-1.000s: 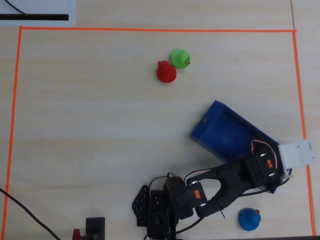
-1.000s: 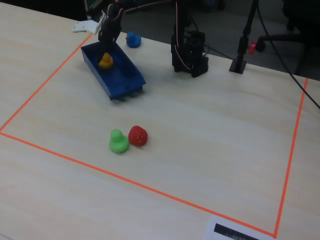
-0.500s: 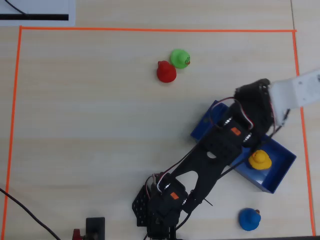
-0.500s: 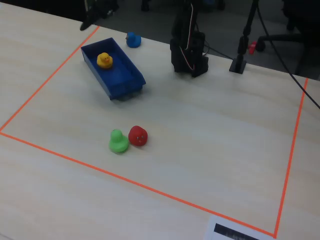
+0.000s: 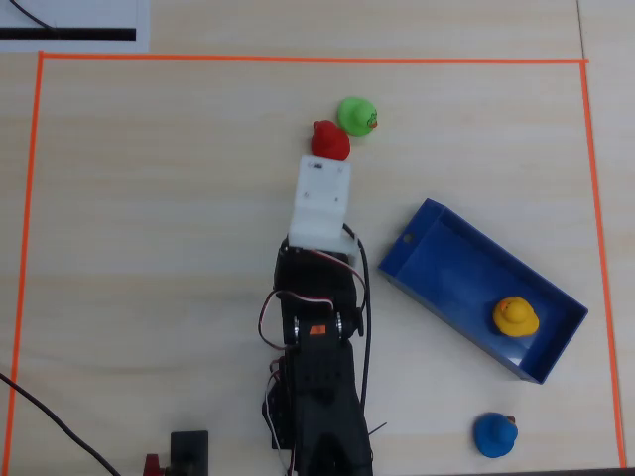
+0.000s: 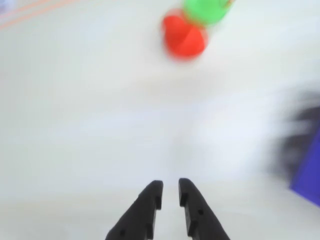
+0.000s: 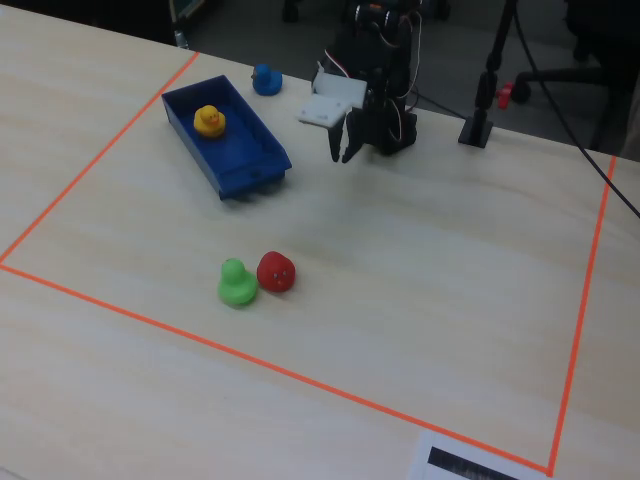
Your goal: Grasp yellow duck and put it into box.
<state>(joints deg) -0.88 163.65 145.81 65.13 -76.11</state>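
Observation:
The yellow duck (image 5: 515,316) sits inside the blue box (image 5: 456,268), near its lower right end in the overhead view. In the fixed view the duck (image 7: 208,120) is at the far end of the box (image 7: 245,150). My gripper (image 7: 343,155) hangs above bare table to the right of the box, empty, its jaws a narrow gap apart. In the wrist view the gripper (image 6: 170,187) points over blurred bare table, with a corner of the box (image 6: 307,180) at the right edge. In the overhead view the white wrist mount (image 5: 319,198) hides the jaws.
A red duck (image 5: 330,141) and a green duck (image 5: 356,115) touch each other just ahead of the arm; both also show in the wrist view, the red duck (image 6: 184,36) and the green duck (image 6: 206,10). A blue duck (image 5: 494,434) stands outside the box. Orange tape (image 5: 298,59) borders the workspace.

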